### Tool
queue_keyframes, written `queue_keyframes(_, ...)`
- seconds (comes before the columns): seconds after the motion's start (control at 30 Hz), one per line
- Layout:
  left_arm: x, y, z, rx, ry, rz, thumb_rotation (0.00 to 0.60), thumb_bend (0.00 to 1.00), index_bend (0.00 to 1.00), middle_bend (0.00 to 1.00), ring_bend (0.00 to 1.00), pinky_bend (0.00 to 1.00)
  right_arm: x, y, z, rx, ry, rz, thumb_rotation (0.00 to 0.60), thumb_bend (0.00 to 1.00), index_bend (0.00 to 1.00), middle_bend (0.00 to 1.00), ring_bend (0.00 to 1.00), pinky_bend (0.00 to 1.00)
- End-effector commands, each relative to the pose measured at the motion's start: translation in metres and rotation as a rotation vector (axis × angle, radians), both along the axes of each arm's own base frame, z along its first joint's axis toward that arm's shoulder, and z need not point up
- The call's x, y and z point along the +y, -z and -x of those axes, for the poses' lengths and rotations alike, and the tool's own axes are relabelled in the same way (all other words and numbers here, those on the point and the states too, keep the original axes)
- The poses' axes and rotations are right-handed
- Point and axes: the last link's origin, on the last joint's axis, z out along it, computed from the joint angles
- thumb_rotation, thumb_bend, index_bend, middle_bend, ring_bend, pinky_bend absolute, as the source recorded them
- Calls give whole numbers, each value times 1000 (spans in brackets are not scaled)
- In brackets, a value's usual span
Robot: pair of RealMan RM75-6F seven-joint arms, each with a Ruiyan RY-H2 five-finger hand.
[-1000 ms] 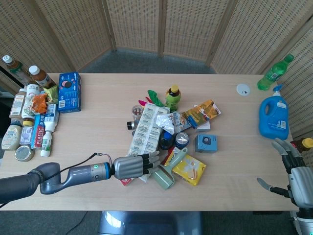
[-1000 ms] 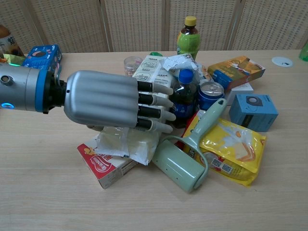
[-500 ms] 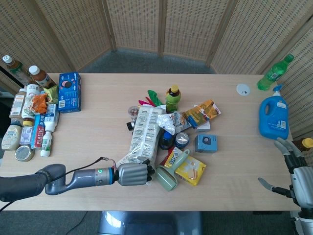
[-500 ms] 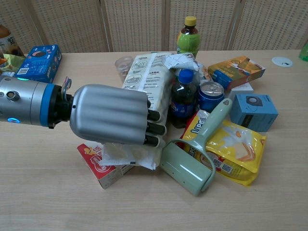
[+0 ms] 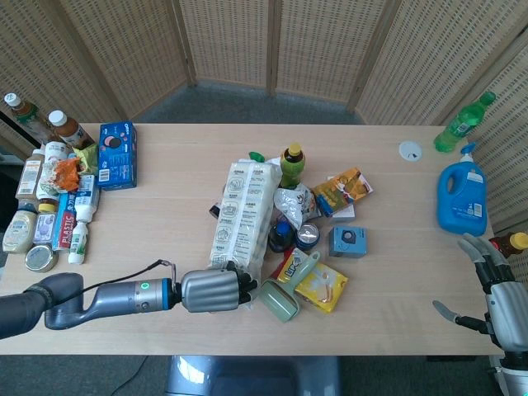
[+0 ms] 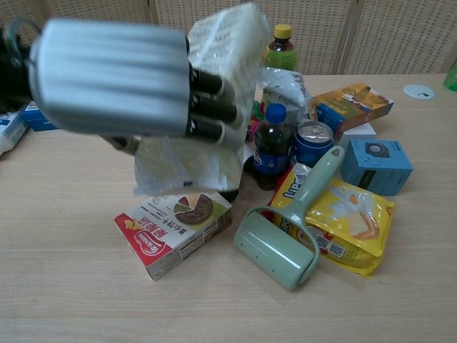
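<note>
The left arm reaches in from the lower left, forearm nearly level, blue ring at the wrist. Its robot hand (image 5: 213, 290) shows its silver back upward, dark fingers (image 6: 207, 107) curled closed in a grip. The right robot hand (image 5: 492, 295) sits at the far right edge, fingers spread apart, holding nothing.

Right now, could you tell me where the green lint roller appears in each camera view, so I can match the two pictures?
Head view: the green lint roller lies low and just right of centre, right of the left hand.
Chest view: it lies at lower centre, handle pointing up and right.
Shared landmark: the yellow snack bag, on which its handle lies.
</note>
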Motion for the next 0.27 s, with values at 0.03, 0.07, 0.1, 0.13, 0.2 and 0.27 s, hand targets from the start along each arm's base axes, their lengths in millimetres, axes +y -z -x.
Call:
queue_keyframes(0.03,0,-47,-21,-87,26,-71,600,7,842,1000,1000,1000,1,0,-1,0,-1,1,600,0,0,0,0,0)
queue_keyframes(0.07,0,-56,-24,-96,29,-86,600,7,843,1000,1000,1000,1,0,-1,1,-2,1,600,0,0,0,0,0)
queue_keyframes(0.1,0,-64,-26,-104,32,-100,600,6,843,1000,1000,1000,1,0,-1,1,-2,2,600,0,0,0,0,0)
queue_keyframes(0.13,0,-74,-29,-111,36,-116,600,6,843,1000,1000,1000,1,0,-1,0,-3,2,600,0,0,0,0,0)
queue_keyframes(0.2,-1,-85,-32,-122,37,-133,600,5,843,1000,1000,1000,2,0,-2,0,-4,2,600,0,0,0,0,0)
queue_keyframes(0.27,-3,-93,-33,-127,33,-141,600,4,842,1000,1000,1000,2,-1,-2,-1,-5,4,600,0,0,0,0,0)
